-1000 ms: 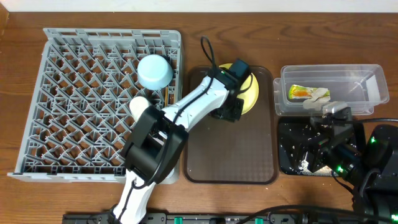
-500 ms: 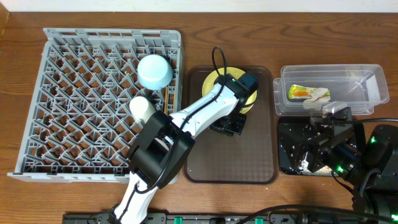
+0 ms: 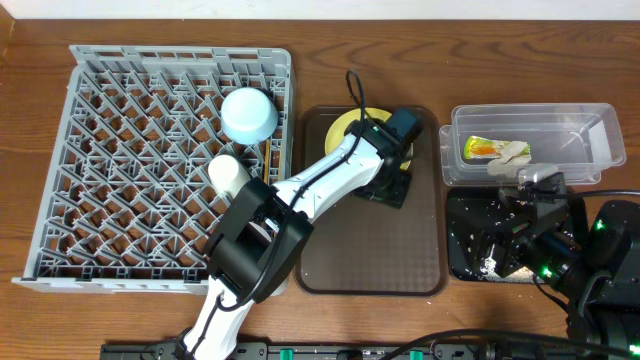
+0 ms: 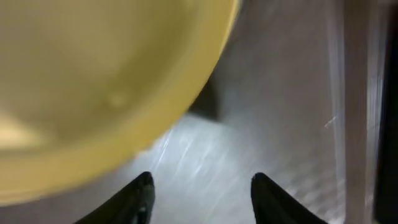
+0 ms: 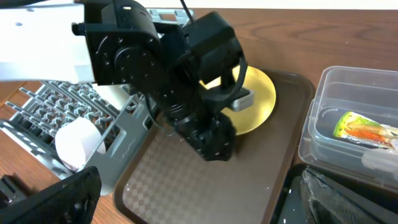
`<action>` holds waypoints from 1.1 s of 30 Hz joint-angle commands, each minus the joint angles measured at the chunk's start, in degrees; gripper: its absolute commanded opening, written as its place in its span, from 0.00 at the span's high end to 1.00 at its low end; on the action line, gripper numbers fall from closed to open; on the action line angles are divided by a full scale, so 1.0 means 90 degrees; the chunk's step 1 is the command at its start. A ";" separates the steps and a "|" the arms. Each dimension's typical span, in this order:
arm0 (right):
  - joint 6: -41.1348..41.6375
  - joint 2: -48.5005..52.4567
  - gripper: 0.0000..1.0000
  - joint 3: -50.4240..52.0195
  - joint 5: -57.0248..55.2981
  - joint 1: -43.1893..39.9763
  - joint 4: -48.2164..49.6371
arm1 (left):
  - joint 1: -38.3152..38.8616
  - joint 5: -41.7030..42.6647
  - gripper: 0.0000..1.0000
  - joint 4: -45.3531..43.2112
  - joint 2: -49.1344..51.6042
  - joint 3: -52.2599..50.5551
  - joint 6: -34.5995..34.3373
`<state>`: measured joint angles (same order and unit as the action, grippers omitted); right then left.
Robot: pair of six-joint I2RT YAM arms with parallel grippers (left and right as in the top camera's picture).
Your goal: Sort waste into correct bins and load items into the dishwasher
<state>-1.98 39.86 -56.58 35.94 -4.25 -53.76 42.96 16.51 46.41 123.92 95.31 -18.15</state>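
Hovering at the rim of the yellow plate (image 4: 93, 81) over the brown tray (image 4: 261, 112), the left gripper (image 4: 202, 180) is holding its jaws apart, empty, probably lining up an edge grasp.

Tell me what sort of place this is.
Probably a lab mock-up of a dish-clearing station, not a real kitchen: a grey dish rack, a brown serving tray, and a yellow plate on a wooden table.

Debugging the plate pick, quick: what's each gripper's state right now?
Left gripper: open, empty, yellow plate just ahead.
Right gripper: open, holding nothing, over the black tray.
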 commanded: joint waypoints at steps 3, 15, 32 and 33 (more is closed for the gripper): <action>-0.0049 -0.0017 0.01 -0.0070 -0.0015 0.0063 -0.0002 | 0.0022 0.0066 0.47 -0.0680 0.0053 0.0129 0.0034; -0.0051 -0.0017 0.01 -0.0070 -0.0015 0.0063 -0.0002 | 0.0534 -0.1916 0.48 -0.2276 0.0056 -0.0092 0.0039; -0.0049 -0.0017 0.01 -0.0070 -0.0017 0.0063 -0.0005 | 0.0653 -0.2630 0.60 -0.2926 0.0911 -0.0357 0.0041; -0.0051 -0.0017 0.01 -0.0070 -0.0017 0.0063 -0.0005 | 0.0653 -0.2630 0.66 -0.2907 0.0988 -0.0357 0.0049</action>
<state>-1.98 39.86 -56.58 35.97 -4.25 -53.78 49.01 -6.39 19.77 129.19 92.75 -17.47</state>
